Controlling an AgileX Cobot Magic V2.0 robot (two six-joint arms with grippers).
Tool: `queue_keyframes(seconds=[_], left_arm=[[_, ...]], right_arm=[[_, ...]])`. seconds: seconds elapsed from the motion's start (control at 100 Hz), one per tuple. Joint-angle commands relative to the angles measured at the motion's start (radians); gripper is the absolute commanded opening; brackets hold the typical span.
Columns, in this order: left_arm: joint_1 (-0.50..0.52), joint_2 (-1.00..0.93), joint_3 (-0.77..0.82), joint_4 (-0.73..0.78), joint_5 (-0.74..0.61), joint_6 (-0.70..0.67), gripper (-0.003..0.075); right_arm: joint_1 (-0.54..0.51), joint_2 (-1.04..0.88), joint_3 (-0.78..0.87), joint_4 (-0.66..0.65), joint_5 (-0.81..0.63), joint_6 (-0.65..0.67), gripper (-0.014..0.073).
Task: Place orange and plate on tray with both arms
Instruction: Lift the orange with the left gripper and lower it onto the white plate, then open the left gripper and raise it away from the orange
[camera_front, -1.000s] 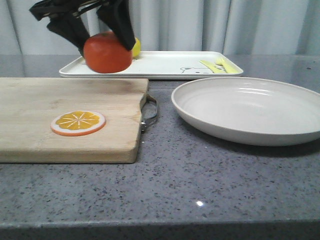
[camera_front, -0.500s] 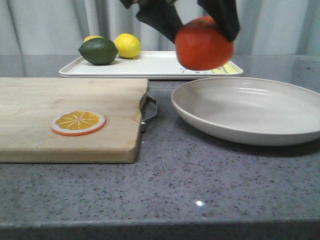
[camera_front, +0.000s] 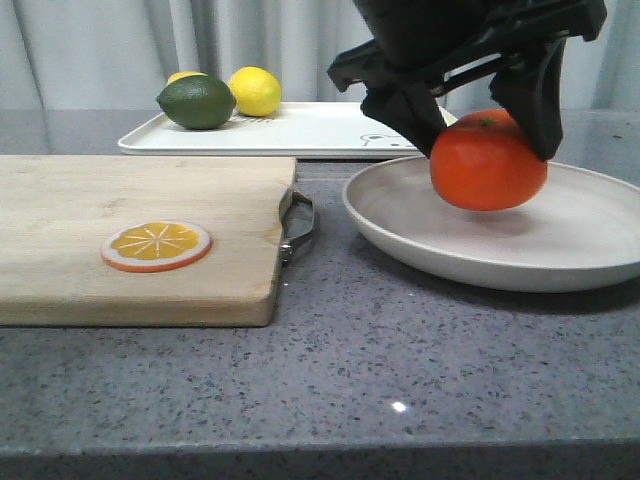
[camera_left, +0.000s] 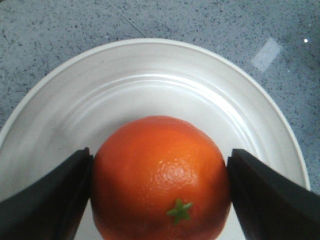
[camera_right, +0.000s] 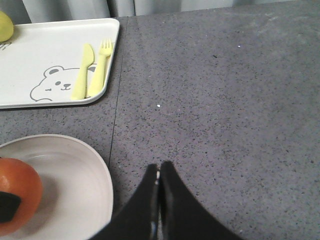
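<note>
Grey speckled counter (camera_front: 380, 360) is filling the front view, where the left gripper (camera_front: 478, 110) is clamping the orange (camera_front: 488, 165) just above the plate (camera_front: 400, 225), the tray (camera_front: 320, 135) lying behind. Left wrist view: fingers are pinching the orange's sides, plate directly below. Right wrist view: the right gripper (camera_right: 159, 187) is waiting pressed closed, empty, beside the plate's rim.

Grey speckled stone counter (camera_front: 400, 380) across the foreground, glossy, with a small bright glint of light near the front edge. Pale grey pleated curtain (camera_front: 120, 50) hanging behind, covering the whole back. Soft, even lighting; faint shadows on the counter.
</note>
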Motion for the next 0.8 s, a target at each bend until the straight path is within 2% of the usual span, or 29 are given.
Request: queue_keyframes(seconds=[0.0, 0.23, 0.52, 0.79], left_arm=[[-0.008, -0.053, -0.038, -0.026, -0.049, -0.002, 0.0368], [-0.008, -0.053, -0.038, -0.026, -0.04, 0.004, 0.0382], [-0.008, -0.053, -0.038, -0.026, -0.032, 0.009, 0.0549], [-0.008, -0.053, -0.041, -0.026, -0.026, 0.009, 0.0559]], right_arm=[[0.005, 0.001, -0.036, -0.002, -0.067, -0.003, -0.006], [0.005, 0.001, -0.036, -0.002, -0.05, -0.003, -0.006], [0.005, 0.001, -0.036, -0.002, -0.045, -0.003, -0.006], [0.005, 0.001, -0.036, -0.002, -0.045, -0.003, -0.006]])
